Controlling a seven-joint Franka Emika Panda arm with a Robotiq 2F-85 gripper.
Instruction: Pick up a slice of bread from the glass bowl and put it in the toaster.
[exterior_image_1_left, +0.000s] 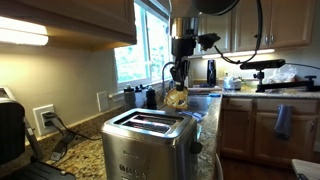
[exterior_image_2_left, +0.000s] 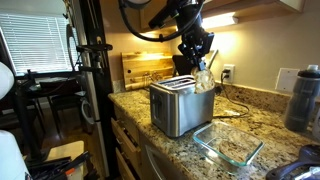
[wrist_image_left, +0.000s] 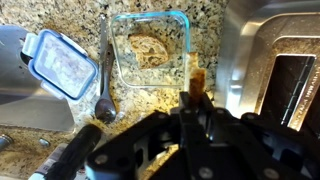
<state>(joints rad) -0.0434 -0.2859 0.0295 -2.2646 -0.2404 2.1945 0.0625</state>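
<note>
On my wrist feed, a spoon (wrist_image_left: 104, 103) lies on the granite counter (wrist_image_left: 150, 102) just beside a blue-rimmed lid (wrist_image_left: 62, 65). In an exterior view, a cutting board (exterior_image_2_left: 145, 68) stands against the wall (exterior_image_2_left: 250, 45).

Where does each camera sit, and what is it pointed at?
Exterior view: low on the counter, facing the window past the toaster; shows the gripper holding the slice of bread.
Exterior view: off the counter's side, facing the wall; shows the arm above toaster and glass bowl.
Wrist view: looks down past the gripper at glass bowl and toaster.
All three share the toaster.
</note>
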